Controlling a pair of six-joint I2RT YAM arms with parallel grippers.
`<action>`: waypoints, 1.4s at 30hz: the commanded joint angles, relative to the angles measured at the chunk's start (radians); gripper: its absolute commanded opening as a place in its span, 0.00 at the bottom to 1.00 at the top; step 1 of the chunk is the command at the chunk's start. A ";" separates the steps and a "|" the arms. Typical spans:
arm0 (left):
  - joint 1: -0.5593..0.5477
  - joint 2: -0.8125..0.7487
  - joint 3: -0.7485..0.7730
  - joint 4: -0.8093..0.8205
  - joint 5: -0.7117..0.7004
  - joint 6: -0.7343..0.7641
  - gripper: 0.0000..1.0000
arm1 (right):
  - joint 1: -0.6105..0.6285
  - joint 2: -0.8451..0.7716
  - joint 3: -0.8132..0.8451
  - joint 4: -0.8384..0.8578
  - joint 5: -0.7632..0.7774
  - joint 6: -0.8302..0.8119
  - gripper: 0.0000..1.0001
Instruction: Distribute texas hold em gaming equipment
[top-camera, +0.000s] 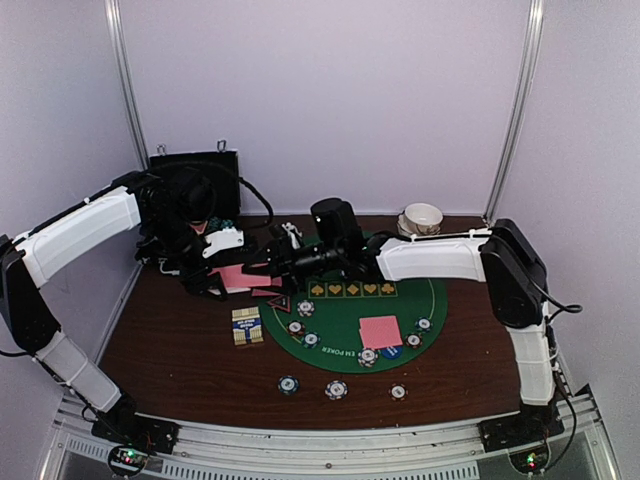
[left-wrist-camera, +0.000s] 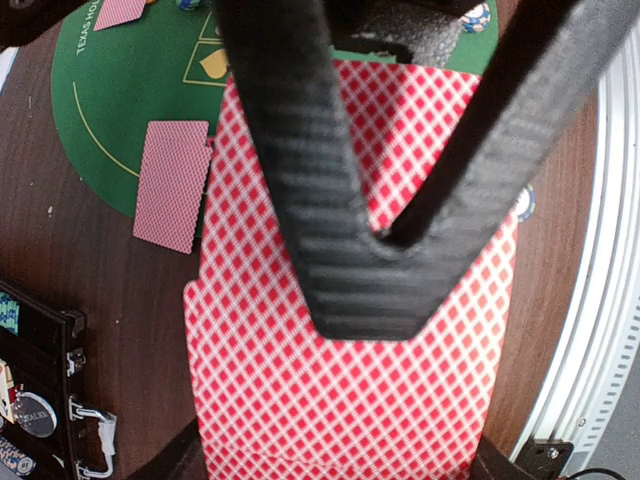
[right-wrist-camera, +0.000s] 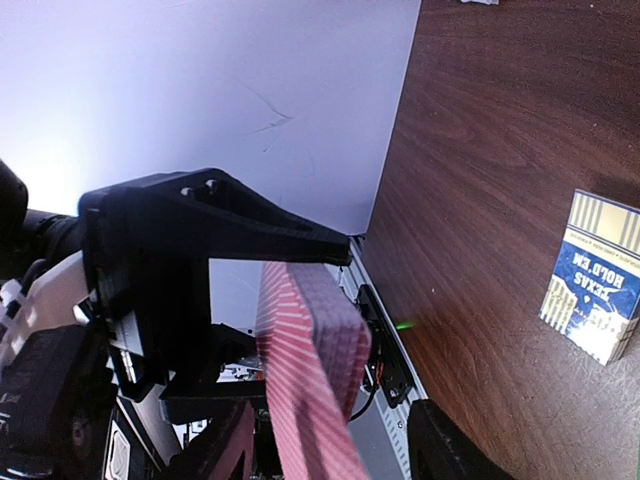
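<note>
Hanging well above the brown table (top-camera: 170, 355), off the left edge of the green poker mat (top-camera: 340, 316), is the deck of pink-backed cards (left-wrist-camera: 340, 400). The left gripper (top-camera: 222, 277) is clamped tight on the deck's near short end. The deck lies roughly flat with its diamond-patterned back up. Its long axis runs left to right across the table, and its free end points toward the mat and the other arm.

The right gripper (right-wrist-camera: 335, 410) comes in from that side. Its jaws stand part-way apart, astride the deck's free end, one over the back and one beneath. From its own camera there is a gap on one side, and I cannot tell whether the other finger touches the top card.

Another small pile of pink cards (top-camera: 380, 331) sits flat on the mat's right half. The black-and-red triangular marker (top-camera: 279, 303) rests at the mat's left rim. Striped chips (top-camera: 336, 390) are scattered on the mat and in a row near the front edge of the table. A blue-and-cream card box (top-camera: 247, 325) lies just left of the mat. The black case (top-camera: 195, 185) stands open at the back left, and the white bowls (top-camera: 422, 217) are at the back right.
</note>
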 joint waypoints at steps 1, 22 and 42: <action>0.002 -0.026 0.011 0.024 0.010 0.002 0.00 | -0.008 -0.074 -0.024 0.023 -0.013 0.000 0.52; 0.002 -0.025 0.012 0.024 0.008 0.003 0.00 | -0.054 -0.141 -0.141 0.083 -0.039 0.052 0.00; 0.002 -0.032 -0.009 0.013 -0.009 0.008 0.00 | -0.173 -0.047 0.327 -1.177 0.362 -0.916 0.00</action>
